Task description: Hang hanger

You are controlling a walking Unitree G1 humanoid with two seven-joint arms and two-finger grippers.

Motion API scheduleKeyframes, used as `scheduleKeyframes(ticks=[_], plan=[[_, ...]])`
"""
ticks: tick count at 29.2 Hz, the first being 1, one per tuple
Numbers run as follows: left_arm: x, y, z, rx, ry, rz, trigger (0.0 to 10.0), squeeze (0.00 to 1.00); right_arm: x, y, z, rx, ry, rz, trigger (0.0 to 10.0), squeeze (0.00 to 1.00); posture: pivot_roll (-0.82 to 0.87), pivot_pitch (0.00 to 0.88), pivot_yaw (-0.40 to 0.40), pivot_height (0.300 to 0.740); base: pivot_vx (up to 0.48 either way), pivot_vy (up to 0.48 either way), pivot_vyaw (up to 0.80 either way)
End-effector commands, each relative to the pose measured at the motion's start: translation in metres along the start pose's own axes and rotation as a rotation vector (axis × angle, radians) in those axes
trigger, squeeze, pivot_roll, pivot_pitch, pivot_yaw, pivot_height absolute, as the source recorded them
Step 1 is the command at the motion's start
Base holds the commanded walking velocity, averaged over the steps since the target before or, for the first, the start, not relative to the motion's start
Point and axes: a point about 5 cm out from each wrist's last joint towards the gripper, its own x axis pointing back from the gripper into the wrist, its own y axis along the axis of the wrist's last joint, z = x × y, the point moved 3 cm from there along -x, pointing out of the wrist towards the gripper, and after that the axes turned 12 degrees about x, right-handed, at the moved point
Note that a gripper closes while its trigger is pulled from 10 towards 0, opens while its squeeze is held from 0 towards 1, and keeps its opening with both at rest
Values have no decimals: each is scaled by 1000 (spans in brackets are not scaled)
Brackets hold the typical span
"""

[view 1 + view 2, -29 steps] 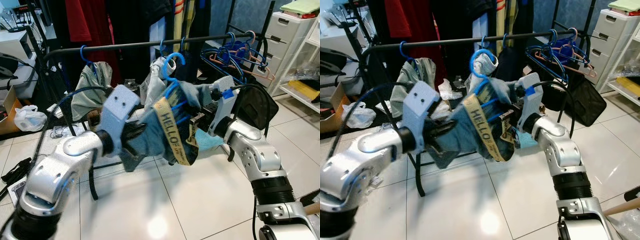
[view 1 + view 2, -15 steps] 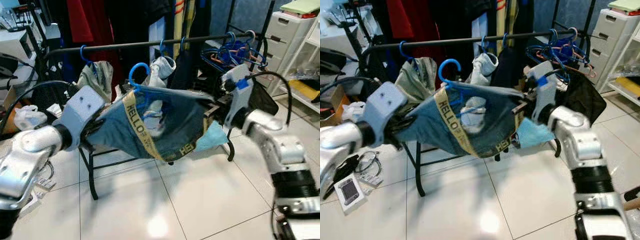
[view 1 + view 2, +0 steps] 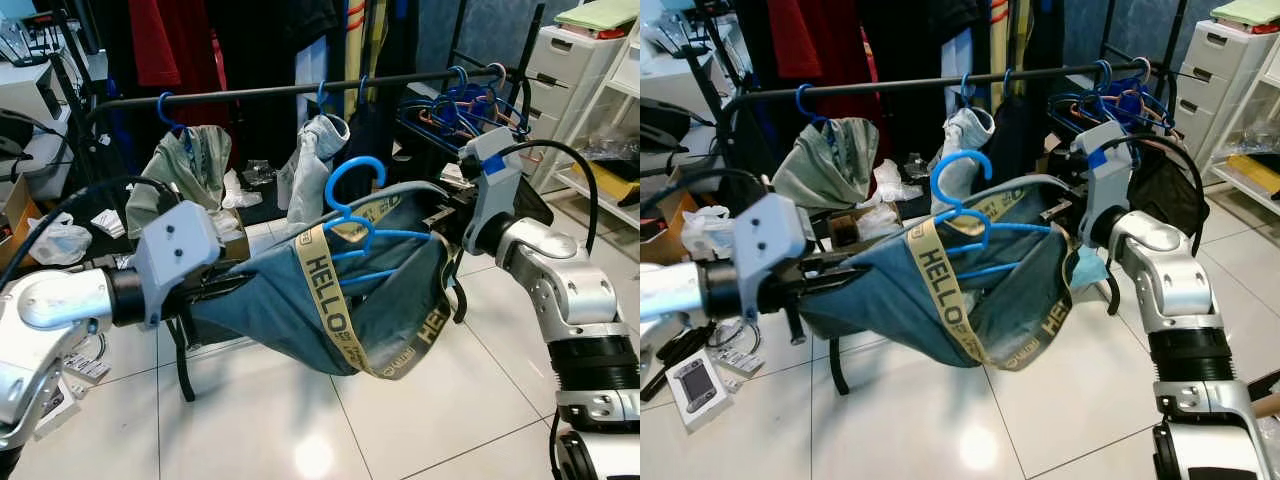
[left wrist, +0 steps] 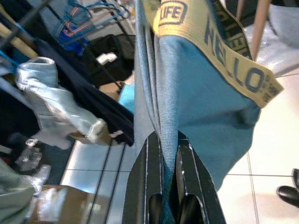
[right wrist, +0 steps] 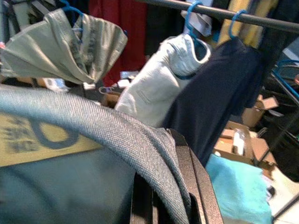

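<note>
While the long black clothes rail [image 3: 250,92] runs across the back of the scene with garments already hung on it, you are holding the blue-grey denim garment with the yellow lettered waistband [image 3: 300,300] stretched out below and in front of it, well short of the bar. Your left claw [image 4: 169,186] is pinched on a fold of the denim at one end, the cloth running straight down between its two black fingers; your right claw [image 5: 163,196] is clamped on the grey twill edge at the other end, so the garment sags like a sling between your arms. The bright blue plastic hanger [image 3: 362,215] sits in the waistband opening, its hook [image 3: 962,172] standing free above the cloth and pointing up toward the rail, roughly in line with the gap between the pale grey hung garment [image 3: 312,160] and the dark one beside it. By my reading you are still stretching the waistband over the hanger: the hanger sits loose in the opening, not yet on the bar. Next you need to pull the waistband wider and seat the hanger in it, before you lift it over the rail at a bare stretch. On the waistband you can read "HELLO" [image 3: 940,285] clearly, again on the far side, and "LIFE" [image 4: 172,13] in the left wrist view.
</note>
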Motion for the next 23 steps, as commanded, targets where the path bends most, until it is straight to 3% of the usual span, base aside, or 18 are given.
scheduleKeyframes(ticks=[1, 2, 3, 4, 5, 6, 9, 15, 23], plan=[[8, 9, 8, -36, 13, -24, 10000, 0, 3, -9, -3, -10, -12, 37, 0, 0, -86, 1, 8, 740, 0, 0, 0], [14, 5, 18, -73, 47, 17, 10000, 0, 6, -11, -7, -10, -21, 47, 0, 0, -86, 1, 8, 740, 0, 0, 0], [14, 5, 18, -73, 47, 17, 10000, 0, 6, -11, -7, -10, -21, 47, 0, 0, -86, 1, 8, 740, 0, 0, 0], [17, -9, 25, -124, 76, 108, 10000, 0, 6, -10, -10, -17, -27, 43, 0, 0, -86, 0, 7, 740, 0, 0, 0], [17, -9, 25, -124, 76, 108, 10000, 0, 6, -10, -10, -17, -27, 43, 0, 0, -86, 0, 7, 740, 0, 0, 0], [19, -21, 29, -159, 86, 176, 10000, 0, 6, -8, -11, -23, -30, 37, 0, 0, -86, 0, 7, 740, 0, 0, 0], [19, -34, 28, -181, 85, 243, 10000, 0, 5, -4, -12, -37, -34, 22, 0, 0, -87, 0, 8, 740, 0, 0, 0], [14, -73, 12, -235, 27, 399, 10000, 0, 2, 10, -16, -69, -65, -36, 0, 0, -90, 1, 7, 740, 0, 0, 0], [14, -74, 11, -279, -10, 396, 10000, 0, 5, 8, -24, -65, -95, -17, 0, 0, -93, 5, 8, 740, 0, 0, 0]])
